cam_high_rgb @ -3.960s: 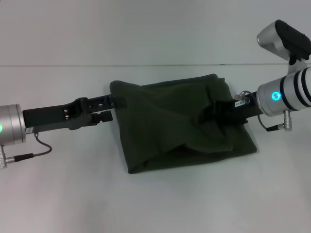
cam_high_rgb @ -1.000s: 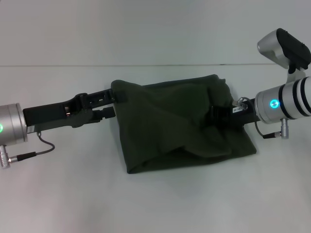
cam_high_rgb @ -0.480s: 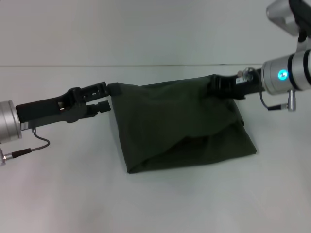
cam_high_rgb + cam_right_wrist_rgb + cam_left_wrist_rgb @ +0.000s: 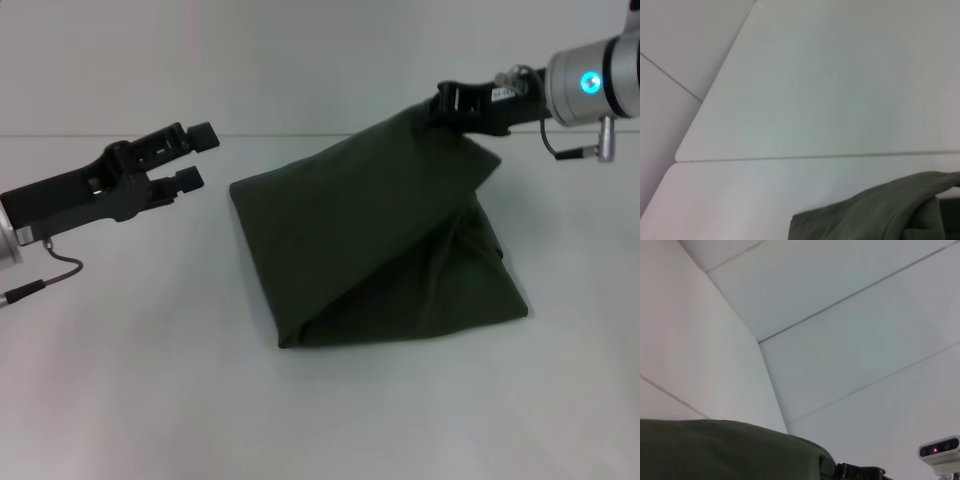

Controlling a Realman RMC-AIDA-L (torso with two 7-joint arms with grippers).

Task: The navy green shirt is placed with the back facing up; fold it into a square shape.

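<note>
The navy green shirt (image 4: 380, 250) lies as a folded dark olive bundle in the middle of the table. Its far right corner is pulled up into a peak, so the cloth slopes down from there to the table. My right gripper (image 4: 447, 106) is shut on that raised corner, high at the upper right. My left gripper (image 4: 196, 156) hovers open to the left of the shirt, apart from it, with nothing between its fingers. The shirt's fabric (image 4: 715, 450) fills the low part of the left wrist view, and the shirt (image 4: 875, 212) also shows in the right wrist view.
The white table (image 4: 120, 380) spreads around the shirt, with its far edge running across the back below a pale wall. In the left wrist view a small grey camera (image 4: 939, 450) shows beyond the right arm's black gripper (image 4: 860, 472).
My right gripper has risen with the shirt's right corner, tenting the cloth. My left gripper has pulled up and away to the left.
</note>
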